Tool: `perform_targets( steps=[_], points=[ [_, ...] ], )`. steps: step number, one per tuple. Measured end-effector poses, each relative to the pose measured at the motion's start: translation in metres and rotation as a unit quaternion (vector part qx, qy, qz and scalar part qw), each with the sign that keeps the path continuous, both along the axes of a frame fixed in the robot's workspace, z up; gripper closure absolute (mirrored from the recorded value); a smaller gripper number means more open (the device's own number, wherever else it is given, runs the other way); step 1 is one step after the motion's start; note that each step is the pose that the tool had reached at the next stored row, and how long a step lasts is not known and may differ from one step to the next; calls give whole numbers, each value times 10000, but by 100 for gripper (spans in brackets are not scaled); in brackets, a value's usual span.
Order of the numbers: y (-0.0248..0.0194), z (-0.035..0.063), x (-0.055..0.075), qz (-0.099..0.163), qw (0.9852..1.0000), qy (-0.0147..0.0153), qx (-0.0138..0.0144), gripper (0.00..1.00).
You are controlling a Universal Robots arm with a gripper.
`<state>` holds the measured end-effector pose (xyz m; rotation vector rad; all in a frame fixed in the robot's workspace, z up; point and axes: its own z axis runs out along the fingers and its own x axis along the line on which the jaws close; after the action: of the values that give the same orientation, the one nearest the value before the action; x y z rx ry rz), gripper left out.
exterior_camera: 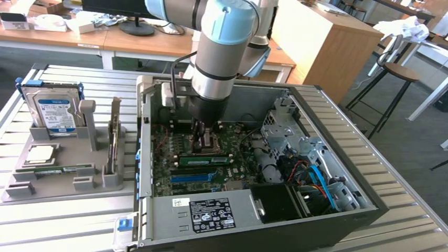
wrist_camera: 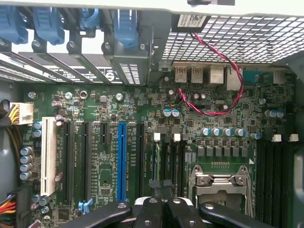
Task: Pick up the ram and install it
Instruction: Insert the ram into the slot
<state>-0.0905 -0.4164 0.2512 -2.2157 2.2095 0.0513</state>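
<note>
One fixture (exterior_camera: 63,181) sits at the exterior view's left of the desk (exterior_camera: 70,226). It carries 1 hard drive (exterior_camera: 50,107) upright, 1 CPU (exterior_camera: 41,153) flat, 1 green stick (exterior_camera: 60,169) lying flat and 1 thin board (exterior_camera: 114,134) on edge; can't tell what that board is. To the right is 1 open PC case (exterior_camera: 350,157) with the arm (exterior_camera: 224,47) reaching in. The end effector (exterior_camera: 203,140) is closed tight over the motherboard (exterior_camera: 164,184) by the CPU socket (wrist_camera: 221,185), with nothing visibly gripped. 1 ram (exterior_camera: 204,159) sits in a slot just beside the fingertips, between the socket and the 1 blue slot (exterior_camera: 190,177). Wrist view: end effector (wrist_camera: 161,190) pinched together, 1 white slot (wrist_camera: 47,154), 1 blue slot (wrist_camera: 122,161).
</note>
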Motion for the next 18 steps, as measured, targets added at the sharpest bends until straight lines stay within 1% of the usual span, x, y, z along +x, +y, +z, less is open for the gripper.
perform_targets(
  steps=[18],
  points=[
    [0,-106,0,0,10000,0,0,90]
  ],
)
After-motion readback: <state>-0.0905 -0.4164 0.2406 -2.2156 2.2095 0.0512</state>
